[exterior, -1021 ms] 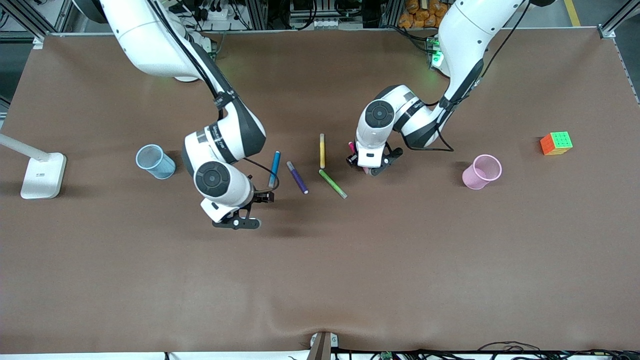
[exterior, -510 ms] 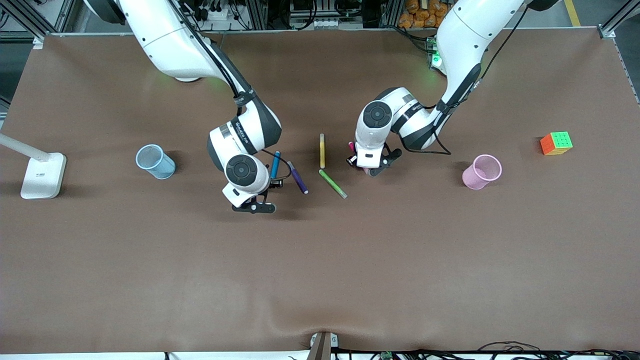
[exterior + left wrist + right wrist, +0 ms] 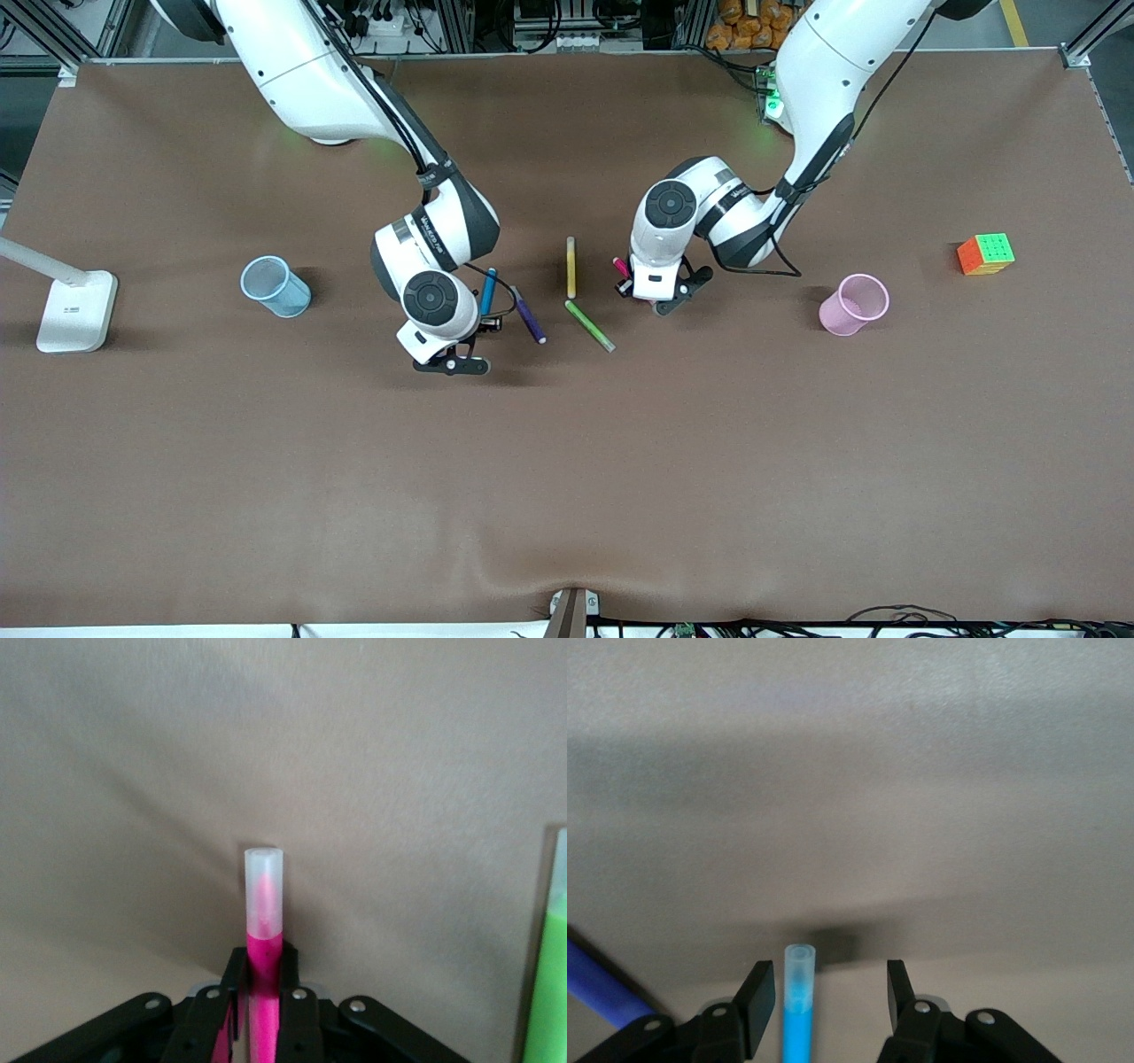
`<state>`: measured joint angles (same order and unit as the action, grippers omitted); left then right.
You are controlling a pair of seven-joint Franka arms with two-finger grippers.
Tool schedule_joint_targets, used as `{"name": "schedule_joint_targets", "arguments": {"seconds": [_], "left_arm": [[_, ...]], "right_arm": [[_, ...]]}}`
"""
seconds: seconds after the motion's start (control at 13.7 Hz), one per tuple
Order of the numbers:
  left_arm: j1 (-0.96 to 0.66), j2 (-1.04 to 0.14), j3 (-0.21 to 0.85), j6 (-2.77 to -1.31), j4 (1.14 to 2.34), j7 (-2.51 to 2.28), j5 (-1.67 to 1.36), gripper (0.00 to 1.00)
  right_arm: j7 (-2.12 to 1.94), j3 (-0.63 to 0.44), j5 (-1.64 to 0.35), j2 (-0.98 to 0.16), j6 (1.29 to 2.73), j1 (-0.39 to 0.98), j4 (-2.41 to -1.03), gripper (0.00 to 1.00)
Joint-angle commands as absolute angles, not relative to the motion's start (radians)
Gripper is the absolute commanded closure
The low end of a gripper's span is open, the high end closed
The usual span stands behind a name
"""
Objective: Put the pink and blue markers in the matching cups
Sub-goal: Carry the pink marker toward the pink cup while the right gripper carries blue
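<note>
The blue marker (image 3: 487, 291) lies on the table. My right gripper (image 3: 486, 322) is low over its end, open, with the marker (image 3: 799, 1010) between the fingers, close to one finger (image 3: 757, 985) and touching neither. My left gripper (image 3: 640, 286) is shut on the pink marker (image 3: 263, 948), whose pale cap (image 3: 263, 890) sticks out past the jaws; one end shows in the front view (image 3: 619, 264). It is at or just above the table. The light blue cup (image 3: 275, 285) stands toward the right arm's end. The light pink cup (image 3: 855, 304) stands toward the left arm's end.
A purple marker (image 3: 528, 315), a yellow marker (image 3: 570, 266) and a green marker (image 3: 589, 325) lie between the two grippers. A colour cube (image 3: 985, 253) sits past the pink cup. A white lamp base (image 3: 75, 310) stands at the right arm's end.
My right gripper has moved from the open table onto the blue marker and now straddles its end. My left gripper has barely shifted, but has now shut on the pink marker.
</note>
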<state>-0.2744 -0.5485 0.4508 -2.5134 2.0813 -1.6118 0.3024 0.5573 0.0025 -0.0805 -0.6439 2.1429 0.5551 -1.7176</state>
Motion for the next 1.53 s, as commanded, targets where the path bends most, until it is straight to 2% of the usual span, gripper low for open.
{"name": "schedule_joint_targets", "arguments": {"seconds": [0.0,0.29,0.58,0.73,0.95,1.02,1.17,1.46], "left_arm": [[-0.232,-0.462,0.456,-2.423,2.08,-1.593,0.331,1.0],[-0.16,-0.35,0.46,-2.272,2.069,-1.433,0.318,1.0],[-0.103,-0.296,0.457,-2.053,1.968,-1.203,0.255,1.0],[-0.042,-0.279,0.459,-1.927,1.933,-1.071,0.253,1.0],[0.026,-0.272,0.454,-1.865,1.937,-0.97,0.268,1.0],[0.038,-0.27,0.45,-1.852,1.939,-0.954,0.281,1.0],[0.054,-0.256,0.449,-1.792,1.927,-0.966,0.343,1.0],[0.161,-0.233,0.454,-1.703,1.872,-0.911,0.356,1.0]], "right_arm": [[0.574,-0.006,-0.097,-0.637,2.175,0.574,-1.743,0.43],[0.589,-0.006,-0.097,-0.646,2.181,0.584,-1.743,0.44],[0.589,-0.006,-0.097,-0.647,2.207,0.587,-1.761,0.46],[0.589,-0.006,-0.097,-0.647,2.235,0.588,-1.782,0.5],[0.606,-0.006,-0.097,-0.647,2.249,0.6,-1.786,0.68],[0.61,-0.006,-0.097,-0.649,2.25,0.601,-1.786,0.76],[0.611,-0.006,-0.097,-0.649,2.243,0.601,-1.784,0.98],[0.597,-0.006,-0.097,-0.634,2.218,0.584,-1.746,1.0]]}}
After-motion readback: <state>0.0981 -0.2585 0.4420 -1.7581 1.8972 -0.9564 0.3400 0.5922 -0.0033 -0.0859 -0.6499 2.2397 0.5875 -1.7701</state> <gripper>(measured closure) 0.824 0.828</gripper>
